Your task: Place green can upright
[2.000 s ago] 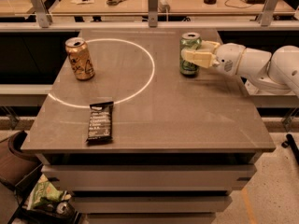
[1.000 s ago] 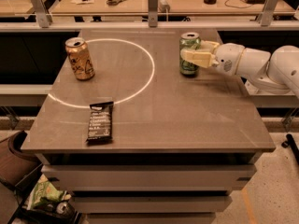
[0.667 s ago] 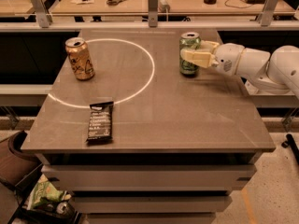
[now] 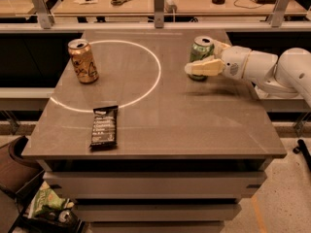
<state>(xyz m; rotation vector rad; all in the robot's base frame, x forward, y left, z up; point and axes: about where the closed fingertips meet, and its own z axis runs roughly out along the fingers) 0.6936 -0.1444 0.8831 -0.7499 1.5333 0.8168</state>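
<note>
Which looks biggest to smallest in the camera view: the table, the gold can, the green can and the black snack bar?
1. The table.
2. The snack bar, gold can and green can look alike; the bar lies nearer, and the gripper at the green can hides part.

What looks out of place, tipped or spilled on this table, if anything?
Nothing stands out. The green can stands upright at the far right with the gripper at it, the copper can stands upright at the left, and the snack bar lies flat. No spill shows.
</note>
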